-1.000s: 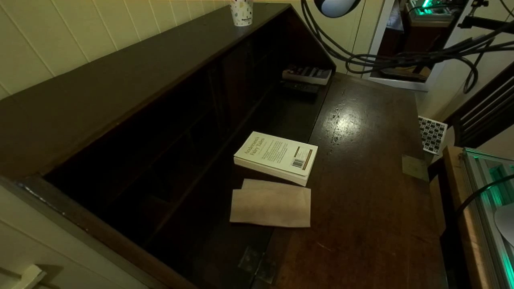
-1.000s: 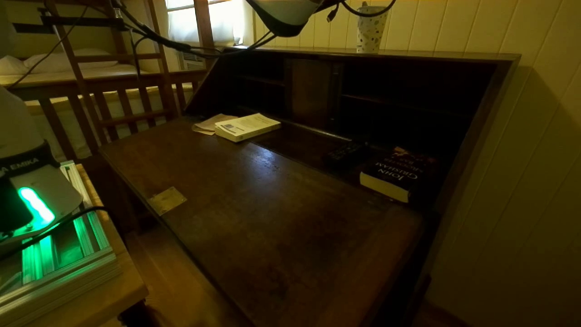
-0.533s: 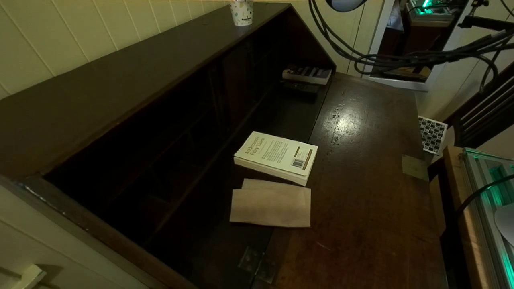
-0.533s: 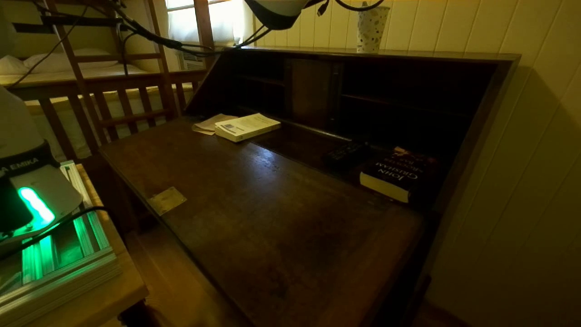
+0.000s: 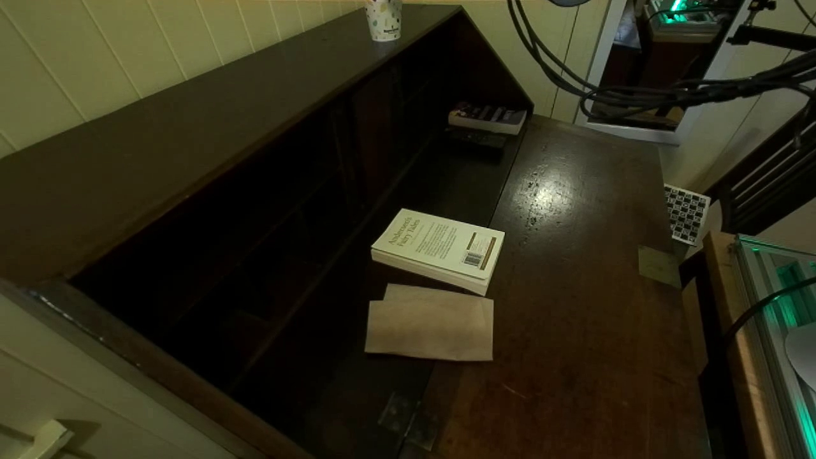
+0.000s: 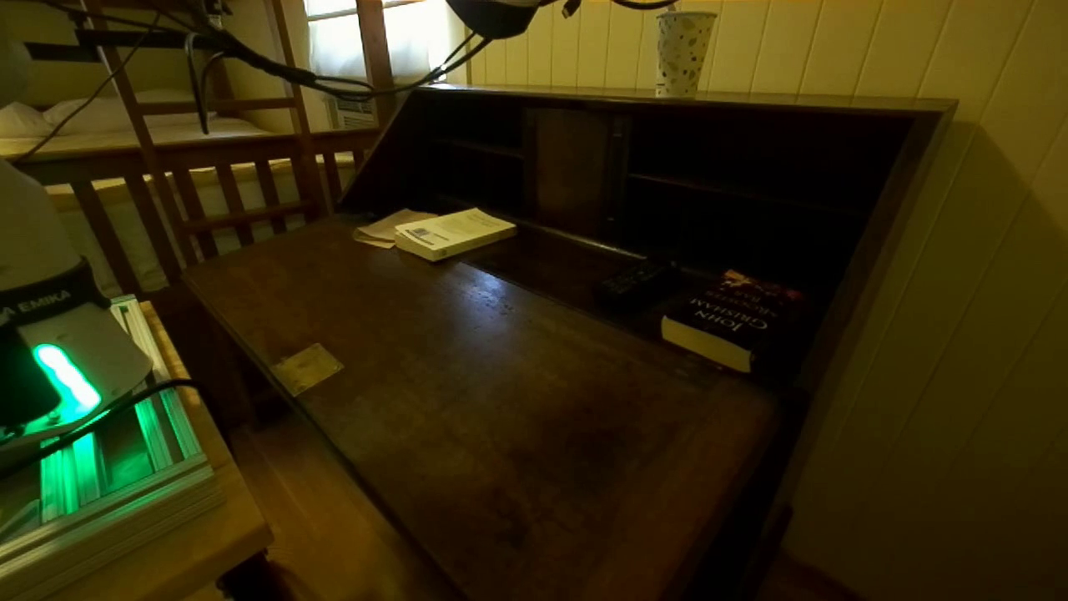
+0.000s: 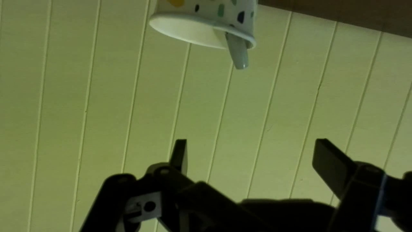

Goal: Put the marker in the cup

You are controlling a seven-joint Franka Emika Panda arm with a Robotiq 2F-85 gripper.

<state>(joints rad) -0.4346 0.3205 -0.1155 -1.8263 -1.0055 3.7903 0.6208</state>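
The white speckled cup [image 5: 384, 24] stands upright on the desk's top ledge and also shows in an exterior view [image 6: 684, 54]. In the wrist view, where the picture is upside down, the cup [image 7: 209, 8] is at the top with its mouth pointing down the picture. The marker [image 7: 238, 53], a grey-looking stick, sits in the cup with one end sticking out past the rim; the rest is hidden inside. My gripper [image 7: 251, 154] is open, with nothing between its fingers. The gripper is out of view in both exterior views.
A white book [image 5: 440, 248] and brown folded paper [image 5: 430, 328] lie on the dark desk [image 5: 586, 306]. A thick dark book [image 6: 717, 325] and a black object [image 6: 634, 280] lie by the compartments. Cables [image 5: 663, 95] hang from the arm. A panelled wall [image 7: 106, 112] stands behind the cup.
The arm part at the top edge has risen in both exterior views, moving right in an exterior view and left in an exterior view. Its cables shifted along. The cup and books stayed put.
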